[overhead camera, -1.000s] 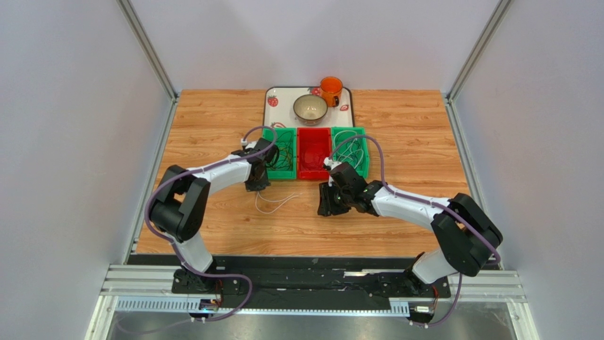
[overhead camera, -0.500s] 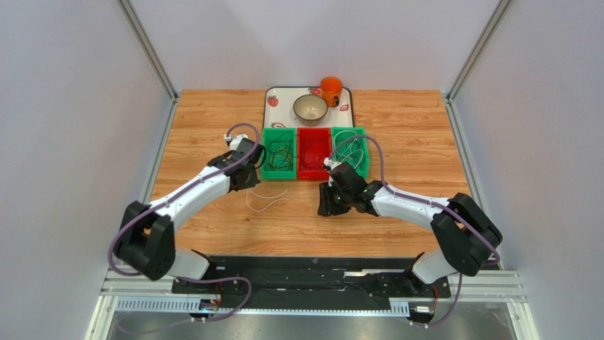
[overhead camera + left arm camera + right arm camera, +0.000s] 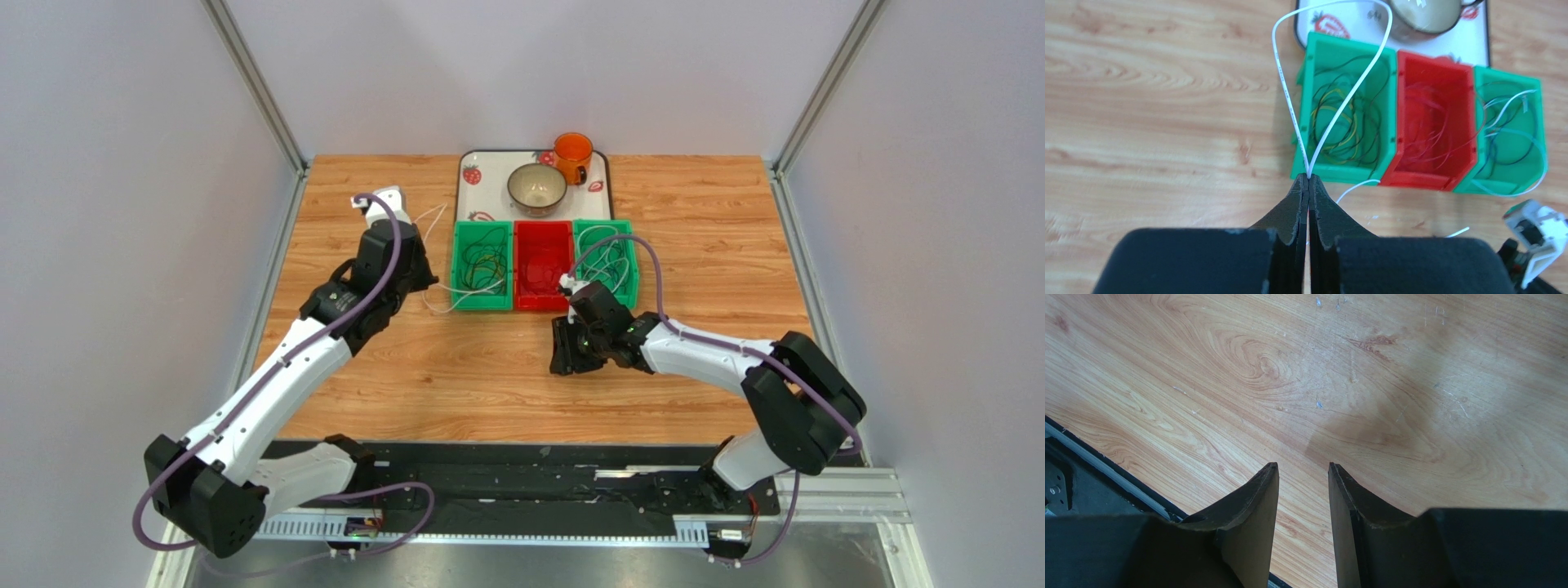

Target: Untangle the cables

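The left tool [image 3: 1309, 184] is pinching both strands of a thin white cable loop [image 3: 1291, 105], which is arching ahead over the green plastic bin [image 3: 1346, 173] of yellow and dark wires [image 3: 1338, 131]. Light, limp and slippery, it is probably calling for a firm pinch close to any snag. The right tool [image 3: 1303, 478] is hanging half-spread and empty.

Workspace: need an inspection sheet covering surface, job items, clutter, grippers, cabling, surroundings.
Surface: light wooden tabletop, bare under the right arm.
Job's things: thin white cable looped over the left green plastic bin, which holds yellow and dark wires; red plastic bin holds red wires; right green plastic bin holds white and dark wires.
Clutter: strawberry-print tray with beige bowl and orange mug.
Grippers: left gripper shut on the white cable; right gripper open over bare wood, holding nothing.
Cables: purple hoses routed along both arms.
Surroundings: grey enclosure walls, metal corner posts.
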### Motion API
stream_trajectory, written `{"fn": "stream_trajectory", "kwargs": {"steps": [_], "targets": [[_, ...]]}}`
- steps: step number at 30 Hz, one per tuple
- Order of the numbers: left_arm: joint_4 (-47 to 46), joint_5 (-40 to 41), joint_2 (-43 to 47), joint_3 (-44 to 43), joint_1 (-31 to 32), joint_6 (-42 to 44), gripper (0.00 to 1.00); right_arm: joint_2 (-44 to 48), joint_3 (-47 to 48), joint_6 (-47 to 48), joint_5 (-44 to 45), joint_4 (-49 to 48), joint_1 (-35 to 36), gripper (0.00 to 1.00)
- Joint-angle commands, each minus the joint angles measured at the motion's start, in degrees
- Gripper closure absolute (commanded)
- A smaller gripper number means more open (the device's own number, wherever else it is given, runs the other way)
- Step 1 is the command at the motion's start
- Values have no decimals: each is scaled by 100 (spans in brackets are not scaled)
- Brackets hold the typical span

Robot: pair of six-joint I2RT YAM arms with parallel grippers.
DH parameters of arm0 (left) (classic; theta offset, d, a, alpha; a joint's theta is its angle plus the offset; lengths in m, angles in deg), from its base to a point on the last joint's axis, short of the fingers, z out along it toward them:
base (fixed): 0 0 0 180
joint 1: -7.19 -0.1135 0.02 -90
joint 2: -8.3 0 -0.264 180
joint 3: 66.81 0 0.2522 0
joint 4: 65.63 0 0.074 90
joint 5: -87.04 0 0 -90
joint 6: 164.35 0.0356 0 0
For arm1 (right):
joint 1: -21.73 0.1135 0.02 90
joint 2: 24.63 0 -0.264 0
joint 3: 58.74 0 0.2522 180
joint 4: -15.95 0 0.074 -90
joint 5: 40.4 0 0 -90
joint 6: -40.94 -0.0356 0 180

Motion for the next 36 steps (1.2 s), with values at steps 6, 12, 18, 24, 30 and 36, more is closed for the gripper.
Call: {"fn": "stream_trajectory", "kwargs": {"steps": [6,12,18,24,30,36], "targets": [[-1618,357,-815,-601,63,641,100,-49,233,13,47,-68,20,61],[-1601,1596,-1870,-1181,63,457,100,-58,251,13,47,-68,28,61],[-1330,2298,-2881,-1927,203,27,100,-110,295,22,30,-42,28,61],[-890,2590,-3576,-2060,405,-457,100,-128,295,31,30,-51,28,61],[-257,3214,-4050,-2332,739,-704,100,-154,312,31,12,-42,28,61],[604,3539,-4595,-2877,942,-897,100,-172,312,39,12,-42,28,62]]}}
